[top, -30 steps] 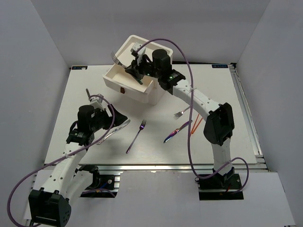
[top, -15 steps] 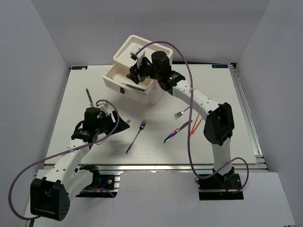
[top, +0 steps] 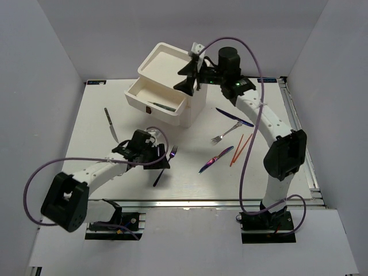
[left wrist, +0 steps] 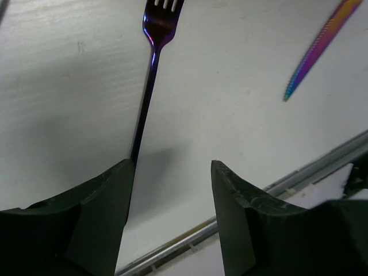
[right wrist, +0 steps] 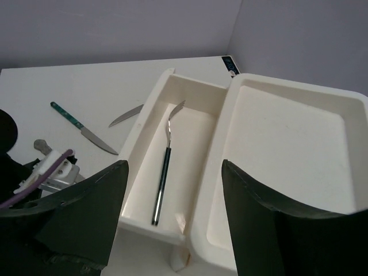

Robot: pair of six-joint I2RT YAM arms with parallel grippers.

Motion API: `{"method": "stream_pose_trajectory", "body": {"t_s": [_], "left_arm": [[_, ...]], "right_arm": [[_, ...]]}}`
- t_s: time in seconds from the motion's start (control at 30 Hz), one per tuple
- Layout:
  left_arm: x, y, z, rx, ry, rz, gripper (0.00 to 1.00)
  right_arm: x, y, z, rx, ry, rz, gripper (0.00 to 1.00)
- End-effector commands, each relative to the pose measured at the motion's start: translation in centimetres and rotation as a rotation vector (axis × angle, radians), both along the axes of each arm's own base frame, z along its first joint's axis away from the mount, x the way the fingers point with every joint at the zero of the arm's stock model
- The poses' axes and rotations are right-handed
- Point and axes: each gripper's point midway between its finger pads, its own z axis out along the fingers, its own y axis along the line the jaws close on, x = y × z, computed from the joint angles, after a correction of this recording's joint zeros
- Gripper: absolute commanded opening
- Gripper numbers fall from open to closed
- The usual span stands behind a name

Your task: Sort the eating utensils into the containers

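The left tool (left wrist: 172, 167) is hovering spread over the table (left wrist: 241, 132), a purple fork (left wrist: 150, 75) lying with its handle just beside one finger and an iridescent knife (left wrist: 319, 49) lying well apart. The right tool (right wrist: 172, 167) is hanging spread and empty above the open drawer (right wrist: 142, 129), which is holding a teal-handled fork (right wrist: 163, 172).

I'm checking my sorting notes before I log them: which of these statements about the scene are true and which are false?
1. A fork lies in the open drawer. True.
2. The right gripper holds a fork. False: its jaws stand open and empty.
3. The purple fork lies on the table, its handle end at the left gripper, whose jaws are open. True.
4. The orange chopsticks are in the top tray. False: they lie on the table, just right of the iridescent knife.
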Motion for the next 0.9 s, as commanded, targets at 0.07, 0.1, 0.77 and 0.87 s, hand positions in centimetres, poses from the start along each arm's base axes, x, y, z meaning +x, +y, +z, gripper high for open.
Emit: {"method": "stream_pose_trajectory", "body": {"t_s": [0.07,0.1,0.77,0.87], "left_arm": [[3.1,-1.0,-1.6,0.215,-0.060,-0.035,0.67],[3.8,-0.9,-2.0,0.258,-0.073,-0.030,0.67],[4.2,-0.3,-7.5,0.532,-0.006,-0.110,0.30],[3.2,0.5,-7.7,0.549,0.003,-0.101,0.28]], "right_arm": [[-0.4,-4.2,1.6,0.025,-0.017,-0.002,0.72],[-0.3,-4.8,1.5,0.019,-0.009,-0.012,0.72],[1.6,-9.1,-0.8,-0.025,0.033,-0.117,0.72],[1.9,-9.3,-1.1,-0.027,0.040,-0.122,0.72]]}}
